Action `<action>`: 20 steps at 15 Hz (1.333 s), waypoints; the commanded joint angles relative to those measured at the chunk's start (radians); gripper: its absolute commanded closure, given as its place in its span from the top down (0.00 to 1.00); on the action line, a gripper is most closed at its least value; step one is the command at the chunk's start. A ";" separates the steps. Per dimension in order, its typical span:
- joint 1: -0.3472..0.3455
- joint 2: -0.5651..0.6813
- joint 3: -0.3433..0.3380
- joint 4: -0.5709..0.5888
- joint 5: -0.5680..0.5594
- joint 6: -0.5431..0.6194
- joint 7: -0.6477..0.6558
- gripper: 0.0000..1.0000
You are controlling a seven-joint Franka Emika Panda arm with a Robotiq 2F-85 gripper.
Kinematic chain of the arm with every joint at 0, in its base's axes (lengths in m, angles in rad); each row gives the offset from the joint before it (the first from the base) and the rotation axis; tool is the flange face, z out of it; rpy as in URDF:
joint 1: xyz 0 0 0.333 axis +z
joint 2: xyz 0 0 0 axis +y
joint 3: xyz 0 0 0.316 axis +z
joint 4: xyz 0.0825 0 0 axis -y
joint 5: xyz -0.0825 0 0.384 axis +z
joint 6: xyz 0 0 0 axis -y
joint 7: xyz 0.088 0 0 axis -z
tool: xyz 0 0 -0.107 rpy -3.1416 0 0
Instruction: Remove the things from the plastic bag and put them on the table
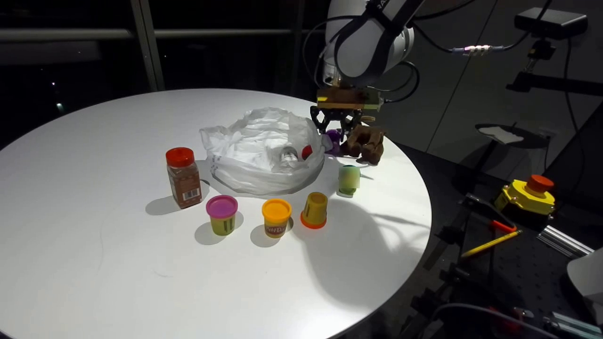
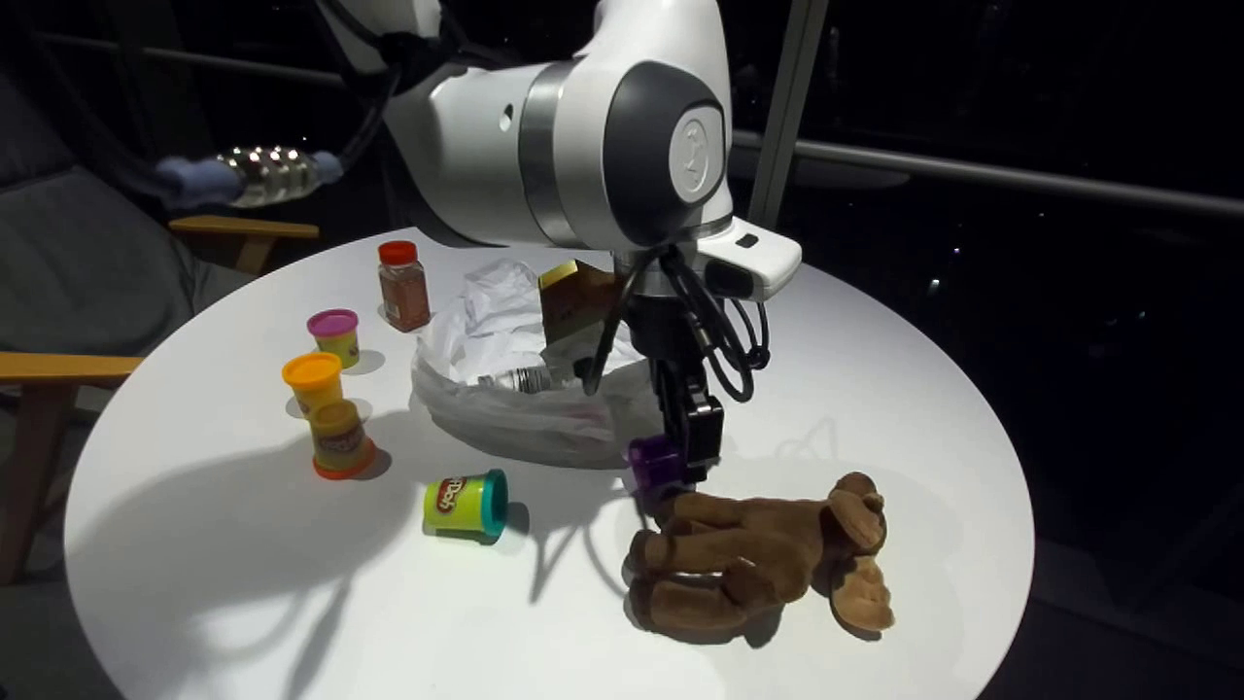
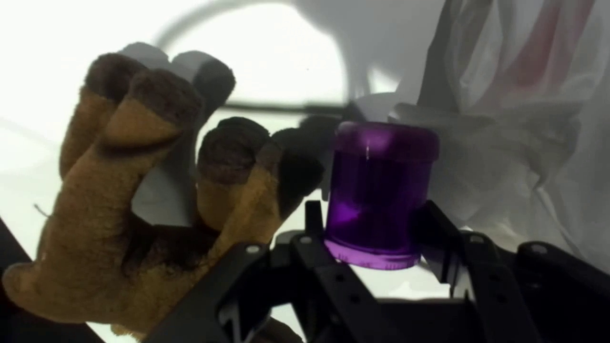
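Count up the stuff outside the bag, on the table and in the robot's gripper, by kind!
Pink-lidded tub, orange-lidded tub, upside-down tub, teal-lidded tub: 4 tubs
Red-lidded jar: 1
Brown plush animal: 1
Purple container: 1
Total: 7

Stretched down from the top of both exterior views now, with the glossy white, rounded, hard-shelled arm (image 2: 466, 160) capped in dark grey, bent at the joints and turned downward at the stubby white wrist (image 2: 768, 258)! Hanging low at the far end, pointing almost straight down, very nearly vertical, with the rigid black two-fingered gripper (image 3: 371, 214). And in the wrist view, right here at the bottom edge, gripping, yes, gripping, with slim black fingers (image 3: 314, 218) level at the tips, set partway apart, clamped in from either side and well short of meeting!
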 commanded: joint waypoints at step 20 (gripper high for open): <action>0.064 -0.333 0.051 -0.080 -0.059 -0.096 -0.074 1.00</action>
